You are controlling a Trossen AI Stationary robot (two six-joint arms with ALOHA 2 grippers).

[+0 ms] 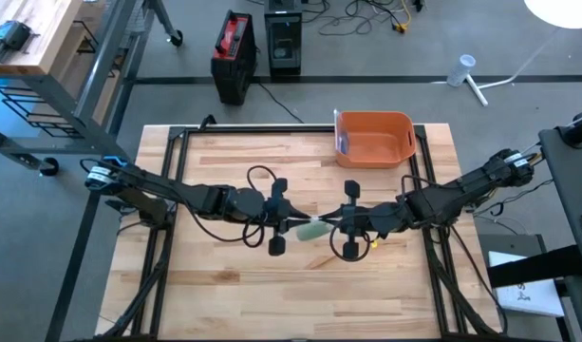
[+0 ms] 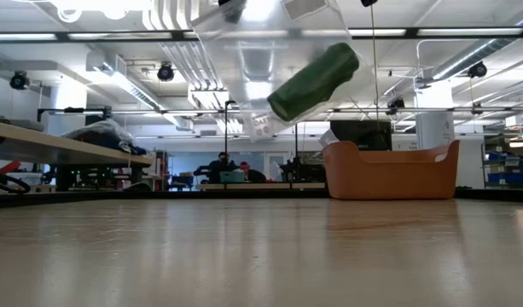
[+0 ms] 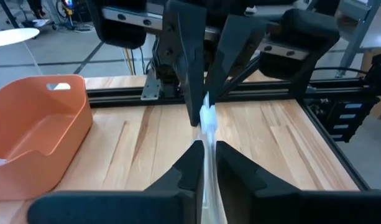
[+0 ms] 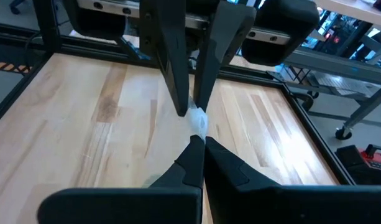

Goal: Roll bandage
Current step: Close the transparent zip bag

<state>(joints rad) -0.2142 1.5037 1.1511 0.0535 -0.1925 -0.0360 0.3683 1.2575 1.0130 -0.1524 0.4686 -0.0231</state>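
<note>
High view: bandage (image 1: 310, 229) pinched between left gripper (image 1: 289, 226), right gripper (image 1: 336, 226).

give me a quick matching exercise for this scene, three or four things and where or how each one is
Things:
1. green roll
2. orange bin
3. right gripper
4. clear plastic bag

States:
a. shut on the bag's edge
b. standing at the table's far edge
c. inside the bag
d. held in the air between both grippers

Pairs: 1-c, 2-b, 3-a, 4-d
</note>
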